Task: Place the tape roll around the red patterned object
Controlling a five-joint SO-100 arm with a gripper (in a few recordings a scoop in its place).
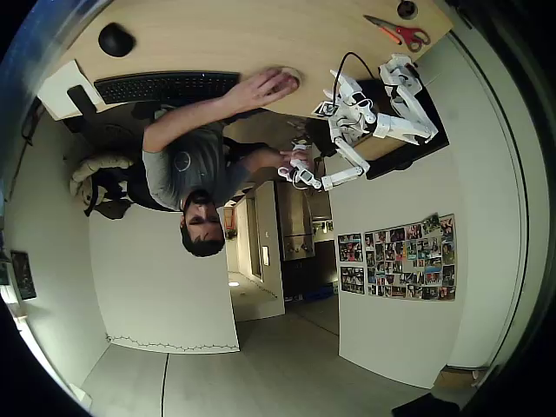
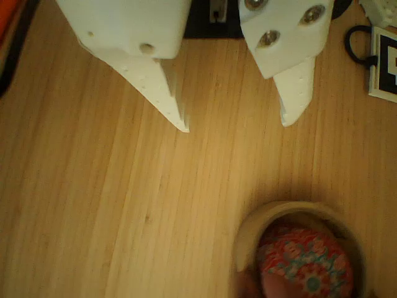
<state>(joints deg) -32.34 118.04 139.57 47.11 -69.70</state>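
Tape roll (image 2: 251, 239) lies flat on the wooden table (image 2: 93, 205) in the wrist view, ringed around the red patterned object (image 2: 305, 264). Above it the gripper (image 2: 236, 127) hangs with its white fingers (image 2: 158, 87) spread wide, holding nothing. Overhead, a person's hand (image 1: 268, 87) covers the roll's spot near the scissors (image 1: 398, 32).

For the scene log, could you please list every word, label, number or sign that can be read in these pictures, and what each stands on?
No text can be read anywhere.
Black-and-white marker tile on the wooden table: a code pattern, cut off by the frame, no letters.
Photo collage on the wall: too small to read.
Keyboard: key legends too small.
Tape roll, red patterned object and the open tool: no print visible.
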